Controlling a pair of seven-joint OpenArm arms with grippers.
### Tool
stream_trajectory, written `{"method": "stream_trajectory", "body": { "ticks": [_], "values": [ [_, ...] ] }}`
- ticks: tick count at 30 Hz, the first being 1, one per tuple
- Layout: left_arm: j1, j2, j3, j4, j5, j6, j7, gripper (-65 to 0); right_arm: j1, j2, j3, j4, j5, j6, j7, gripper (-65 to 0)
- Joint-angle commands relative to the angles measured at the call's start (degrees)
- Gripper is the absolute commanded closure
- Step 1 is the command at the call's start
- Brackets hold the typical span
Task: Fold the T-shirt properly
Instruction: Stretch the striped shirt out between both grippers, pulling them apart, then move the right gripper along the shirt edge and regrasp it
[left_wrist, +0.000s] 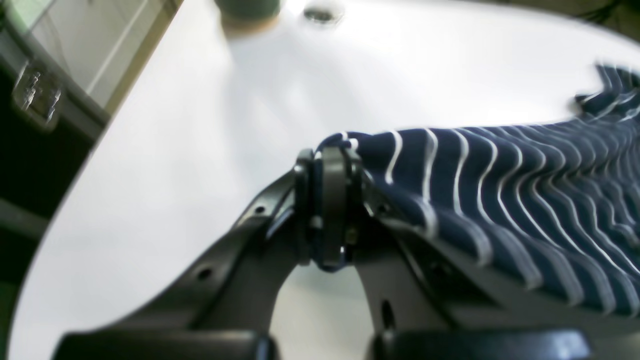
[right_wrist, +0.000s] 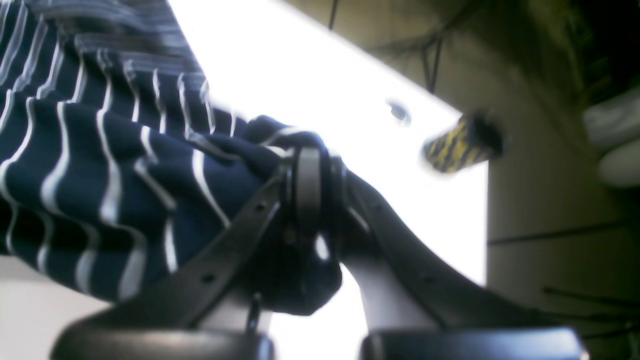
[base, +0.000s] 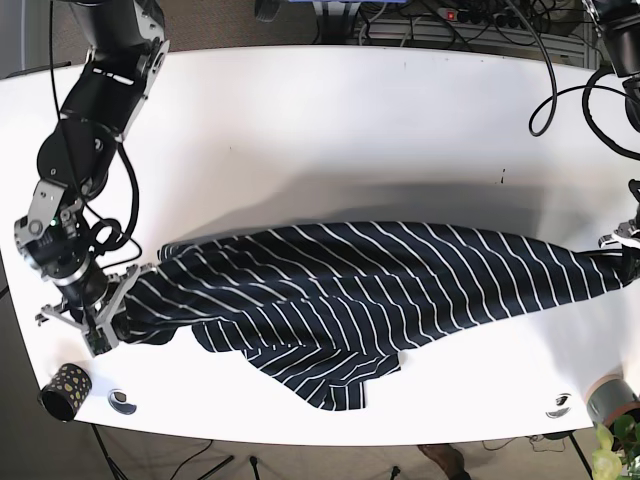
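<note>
A white desk (base: 330, 110) fills the overhead view, with cables and a power strip along its far edge. Across its middle lies a navy T-shirt (base: 380, 285) with thin white stripes, pulled out into a long, bunched band from side to side, with a loose flap sagging toward the near edge.

The right gripper (base: 112, 305), on the left of the overhead view, has its jaws clamped on one end of the shirt; its wrist camera shows cloth wadded between them. The left gripper (left_wrist: 330, 200), at the far right edge of the desk, has its jaws pinched together on the other end, striped fabric trailing away from it.

To do this step well, the two arms would likely need to hold even tension and lay the shirt down flat, so the twisted middle and the hanging flap spread out before any fold is made.

Both wrist views are blurred. In the overhead view the left gripper is mostly cut off by the frame. Which ends are held, hem, shoulders or sleeves, cannot be told. A small yellow-speckled dark cup (base: 63, 391) sits near the front left corner.
</note>
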Motion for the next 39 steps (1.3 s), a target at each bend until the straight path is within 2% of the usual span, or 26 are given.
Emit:
{"method": "stream_trajectory", "body": {
  "ticks": [1,8,17,20,25,29,33,35,39],
  "values": [
    [1.43,-0.99,-2.28,1.19,-0.93,-0.61,-1.84,0.0,-1.70,-0.82,2.04,2.95,0.84,-0.23,1.39,0.0],
    [6.79,-0.63,-6.68,0.92,-0.75,-4.92,-1.75,0.0,-11.98,-4.43,6.26,5.76,0.84,-0.23,1.39,0.0],
    [11.62,-1.07,-11.07,0.75,-0.40,-8.08,-1.75,0.0,-20.86,-8.91,11.36,5.94,0.84,-0.23,1.39,0.0],
    [12.15,-0.90,-12.13,0.75,2.94,-9.58,-1.75,0.0,-23.32,-10.67,12.85,6.03,0.84,-0.23,1.39,0.0],
    [12.15,0.60,-14.24,0.22,11.47,-15.73,-1.75,0.0,-27.54,-12.69,15.75,6.03,0.84,-0.23,1.39,0.0],
    [11.98,1.39,-16.79,-2.50,16.48,-20.39,-1.75,0.0,-30.53,-14.97,19.53,6.03,0.84,-0.23,1.39,0.0],
    [11.98,1.39,-16.87,-4.44,18.32,-23.64,-1.75,0.0,-32.82,-15.68,20.32,5.94,0.84,-0.23,1.39,0.0],
    [11.98,1.39,-16.87,-4.61,18.41,-24.35,-1.75,0.0,-33.43,-16.73,20.59,6.12,0.75,-0.23,1.39,-7.8],
    [11.98,1.39,-16.87,-4.79,18.50,-24.43,-1.75,0.0,-33.43,-17.35,20.59,8.84,0.84,-0.23,1.39,-32.3]
  ]
}}
